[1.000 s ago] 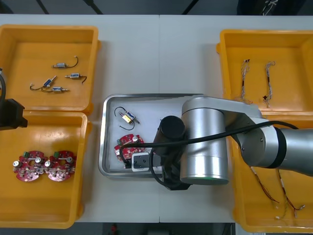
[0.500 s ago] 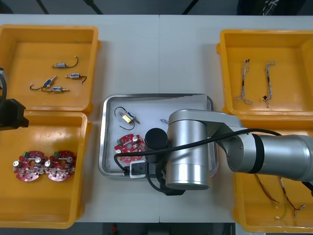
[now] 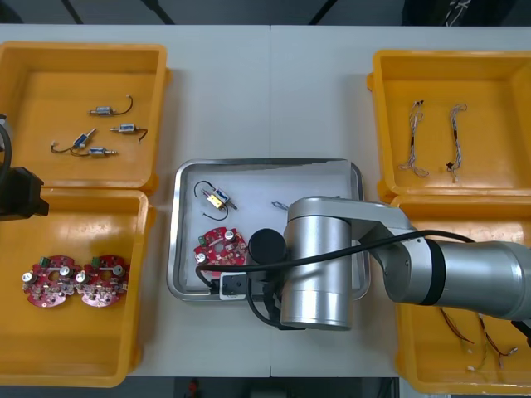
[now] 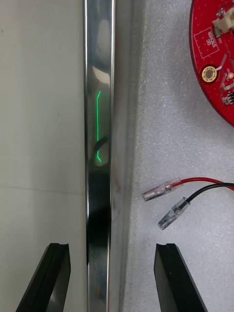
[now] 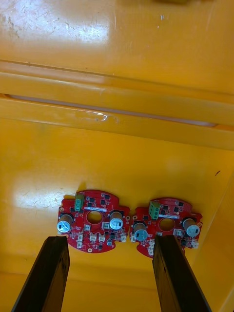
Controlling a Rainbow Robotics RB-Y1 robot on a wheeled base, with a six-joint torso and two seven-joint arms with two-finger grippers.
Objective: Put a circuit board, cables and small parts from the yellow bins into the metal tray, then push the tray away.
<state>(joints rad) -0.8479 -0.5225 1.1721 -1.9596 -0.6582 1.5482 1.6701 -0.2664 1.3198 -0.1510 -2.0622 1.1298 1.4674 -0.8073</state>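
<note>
Metal tray [image 3: 265, 163] on light table [image 3: 249, 91]

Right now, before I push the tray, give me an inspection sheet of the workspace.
Surface: light table, bins at both sides.
Job's things: metal tray holds a red circuit board and a small metal part; two spare circuit boards in the near-left yellow bin; four loose metal parts in the far-left yellow bin.
Clutter: nothing seen.
End effectors: right end effector open, straddling the tray's near rim, one finger outside, one inside; left end effector open, parked over the near-left bin.
Cables: red and black leads lie in the tray; two twisted cables in the far-right yellow bin.
Surroundings: nothing seen.
</note>
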